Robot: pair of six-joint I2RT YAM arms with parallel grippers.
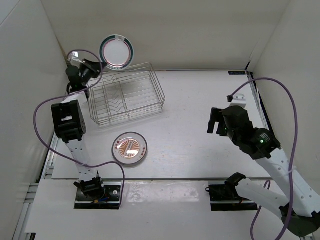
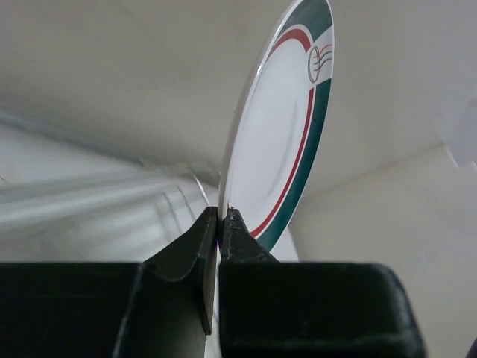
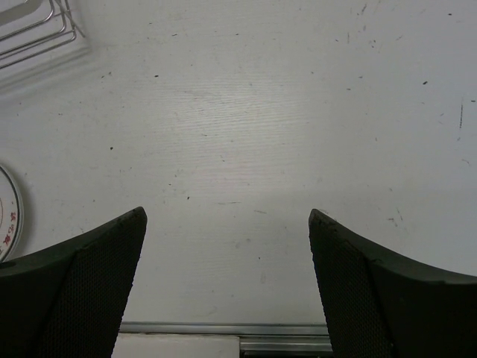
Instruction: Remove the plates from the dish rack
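Free table (image 1: pixel 200 115) right of dish rack (image 1: pixel 126 97), orange plate (image 1: pixel 129 148) nearer.

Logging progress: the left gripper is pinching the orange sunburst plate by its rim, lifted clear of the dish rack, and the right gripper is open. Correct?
No: the left gripper pinches the green-and-red-rimmed plate, as the left wrist view shows. The rest holds: rim grip, clear of the dish rack, right gripper open.

sunburst plate (image 3: pixel 6 216) was cut by left edge | dish rack (image 3: pixel 45 33) showed one corner | green-rimmed plate (image 2: pixel 276 142) was cropped at top
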